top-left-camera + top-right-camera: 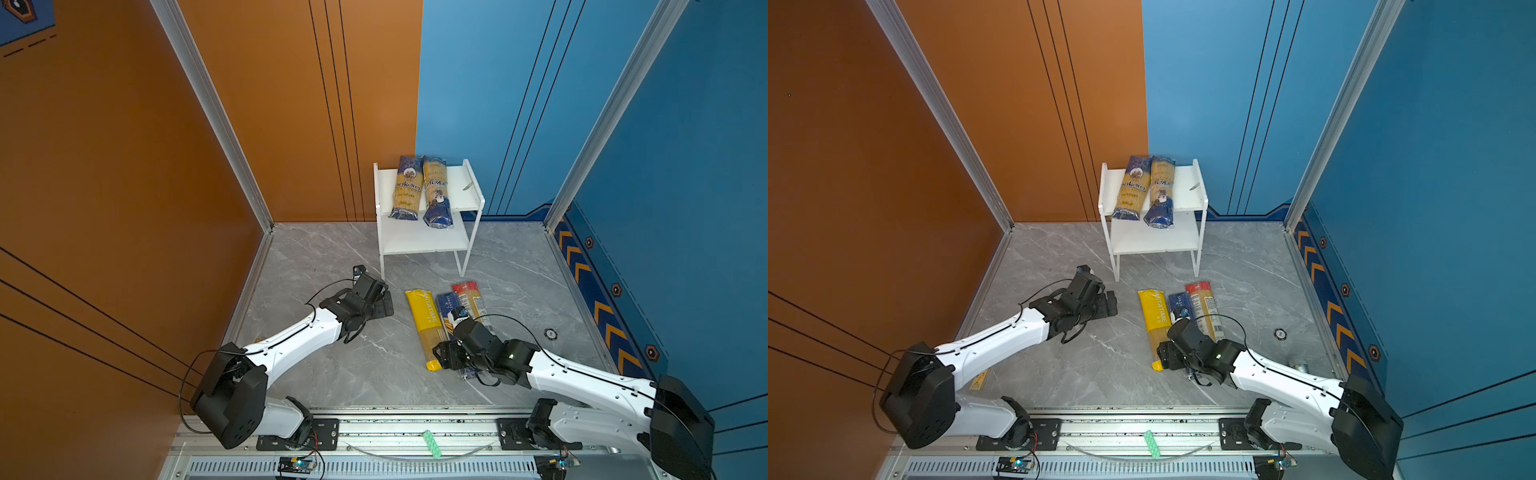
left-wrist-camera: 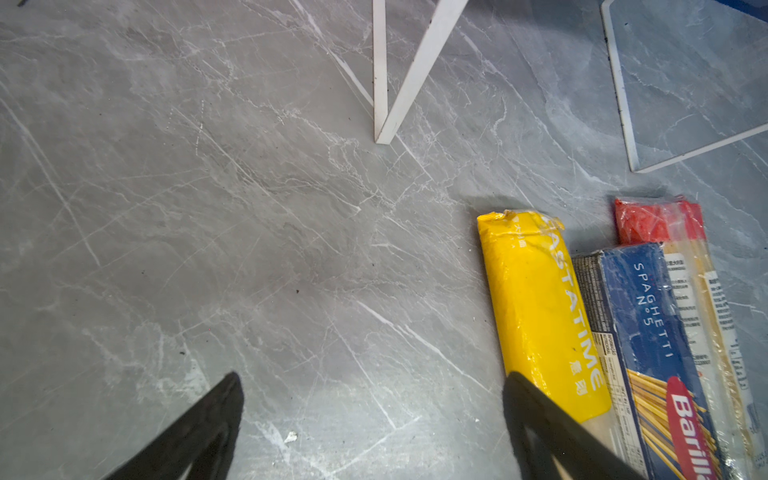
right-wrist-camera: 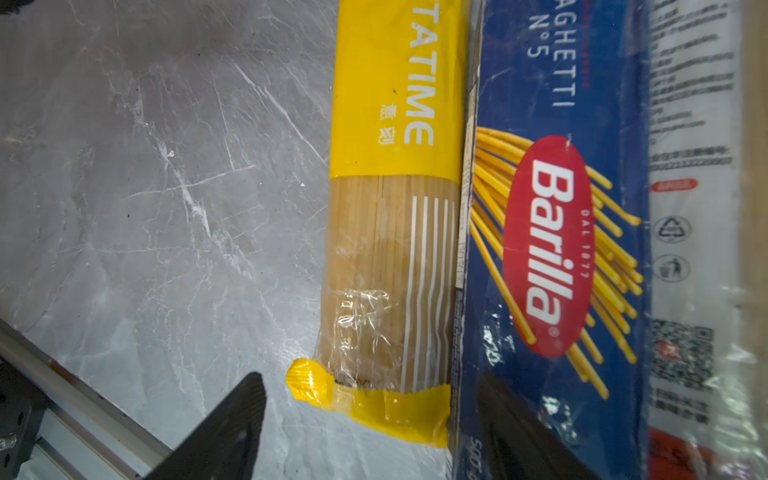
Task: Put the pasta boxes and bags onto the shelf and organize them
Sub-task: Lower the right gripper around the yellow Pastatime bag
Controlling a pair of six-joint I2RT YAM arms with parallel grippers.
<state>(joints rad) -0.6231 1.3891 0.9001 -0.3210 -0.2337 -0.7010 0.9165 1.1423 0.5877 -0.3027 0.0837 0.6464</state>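
The white shelf stands at the back. Two navy-and-yellow "ankara" packs lie side by side on its top board. Three packs lie together on the floor in front: a bright yellow one, a dark blue Barilla, and a clear one with red ends. My right gripper is open above the yellow pack's near end, one finger over the Barilla. My left gripper is open over bare floor left of the packs.
The shelf's thin white legs stand just beyond my left gripper. A small round black disc lies on the floor at right. An aluminium rail with a green strip runs along the front. Orange and blue walls enclose the floor.
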